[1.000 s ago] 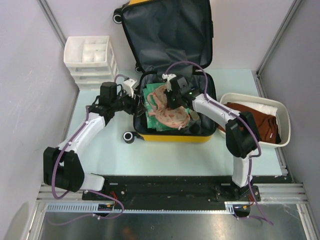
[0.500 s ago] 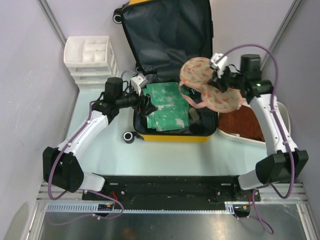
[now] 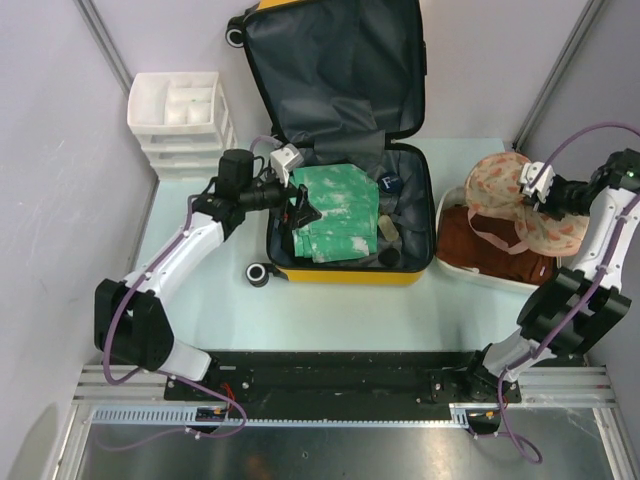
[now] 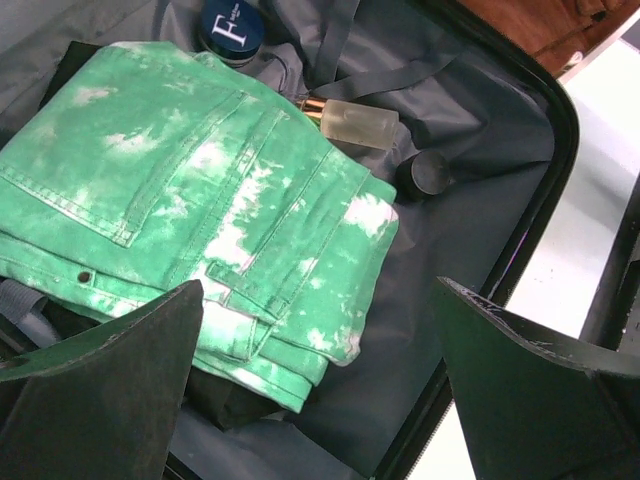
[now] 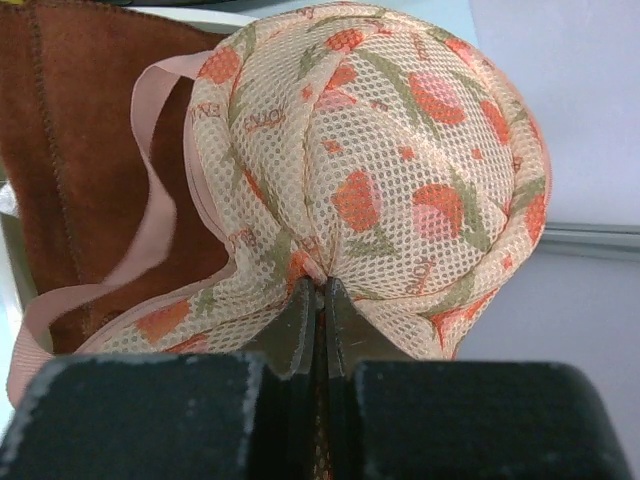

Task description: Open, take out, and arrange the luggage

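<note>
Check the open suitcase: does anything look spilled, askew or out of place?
Nothing is spilled. A glass bottle lies on its side, loose on the lining beside the folded green jeans, and the bra in the right gripper has a dangling strap.

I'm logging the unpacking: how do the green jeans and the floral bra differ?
The green jeans lie folded in the luggage; the floral bra hangs above the white tub. The jeans lie free below the open left gripper; the bra is pinched in the shut right gripper. Both are clothes.
</note>
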Tool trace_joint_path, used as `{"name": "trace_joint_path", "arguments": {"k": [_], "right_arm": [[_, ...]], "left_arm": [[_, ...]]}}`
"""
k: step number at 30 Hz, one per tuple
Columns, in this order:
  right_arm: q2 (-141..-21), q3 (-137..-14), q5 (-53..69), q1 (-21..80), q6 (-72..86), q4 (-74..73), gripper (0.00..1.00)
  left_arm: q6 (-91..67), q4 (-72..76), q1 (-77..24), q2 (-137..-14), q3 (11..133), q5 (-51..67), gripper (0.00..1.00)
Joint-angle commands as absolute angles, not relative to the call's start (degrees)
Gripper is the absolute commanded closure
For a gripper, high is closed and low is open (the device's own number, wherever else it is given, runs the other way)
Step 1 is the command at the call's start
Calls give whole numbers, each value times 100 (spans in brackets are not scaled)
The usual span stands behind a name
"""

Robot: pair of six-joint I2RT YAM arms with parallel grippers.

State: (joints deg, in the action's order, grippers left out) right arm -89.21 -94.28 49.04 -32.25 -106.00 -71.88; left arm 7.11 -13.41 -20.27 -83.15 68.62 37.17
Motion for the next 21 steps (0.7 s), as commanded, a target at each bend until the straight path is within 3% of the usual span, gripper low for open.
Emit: {"name": "trace_joint_path", "arguments": {"k": [1,10,16,19,20,21], "right_arm": [[-9193,-9633,5545,-3331,-13965,-8666,100],[-9456,-8570,5371,-3147,-15072,-8666,100],[-9984,-8525,4913,-3173,-15100,-8359,100],[-10169,-8578,4869,-3190,-15082,-8069,58],[-10186,-8630,4939,-3182,-15065,-8068,29],[-10187,-8753,4974,-3182,-15038,-8155,20]], "left_arm": [[1020,-1204,-2101,-8358,7216,3929,0],[958,-1204,-2136,-8183,7075,3692,0],[958,-1230,-2153,-7954,6838,3569,0],[967,-1274,-2153,-7945,6812,3525,0],[984,-1283,-2153,-7954,6820,3490,0],[993,-1301,-2153,-7980,6829,3489,0]]}}
